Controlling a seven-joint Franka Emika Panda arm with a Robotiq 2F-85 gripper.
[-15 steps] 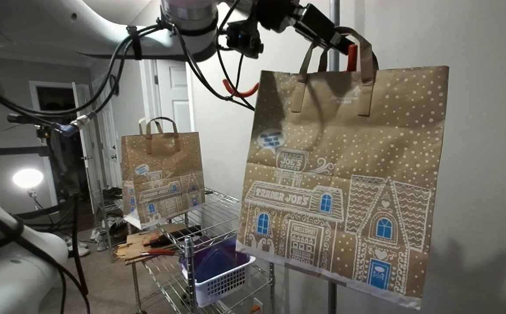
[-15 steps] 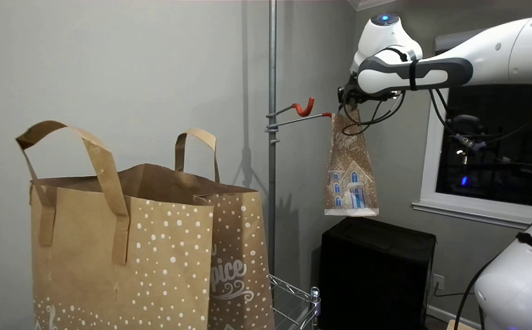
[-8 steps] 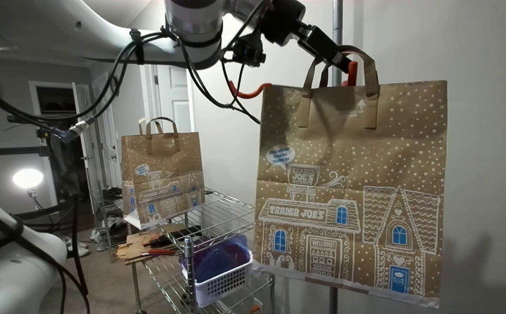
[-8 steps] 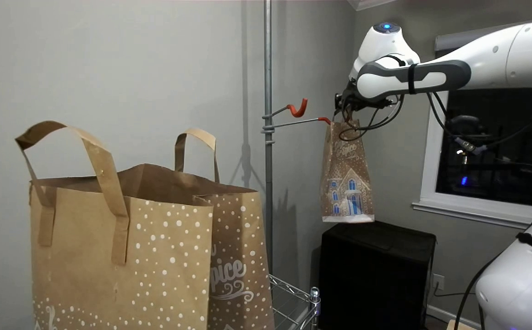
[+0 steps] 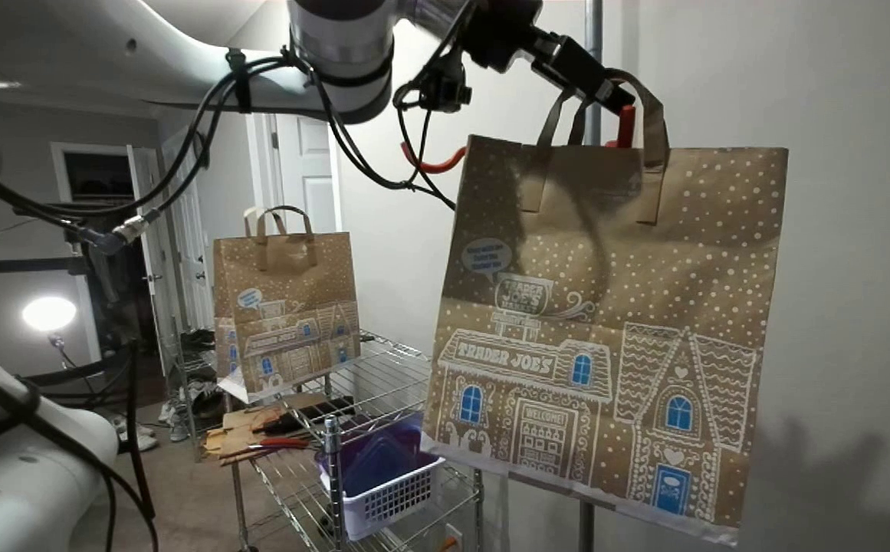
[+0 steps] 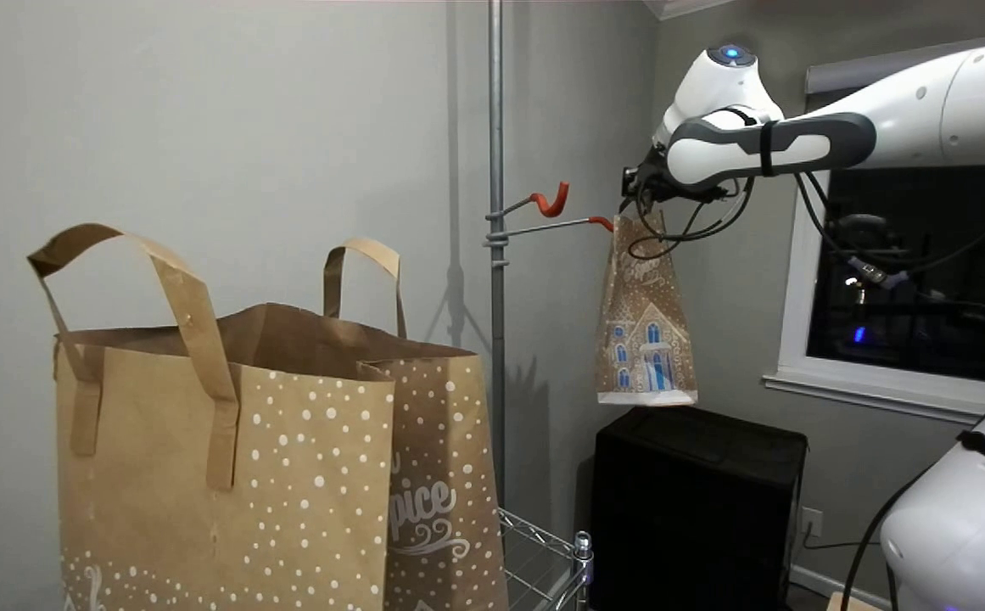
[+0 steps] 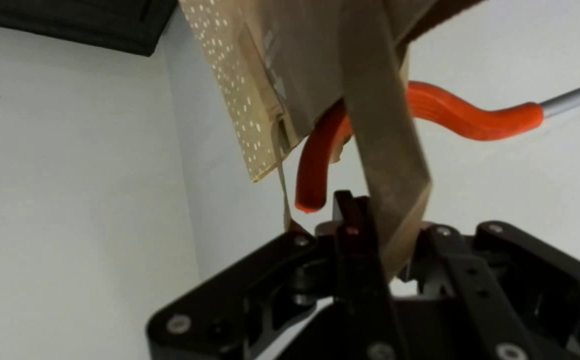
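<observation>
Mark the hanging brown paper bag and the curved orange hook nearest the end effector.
Hanging brown paper bag [image 5: 605,326]: in an exterior view, printed panel.
Curved orange hook [image 7: 434,104]: wrist view, middle bend.

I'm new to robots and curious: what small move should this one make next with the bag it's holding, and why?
Probably ease the claw down slightly. It appears to pinch the handles of the paper bag, and a red hook shows framed by them, its tip close to the claw. Lowering might let the hook carry the bag.

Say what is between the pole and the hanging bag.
In an exterior view, an upper hook and a lower hook, red-tipped, lie between pole and bag.
</observation>
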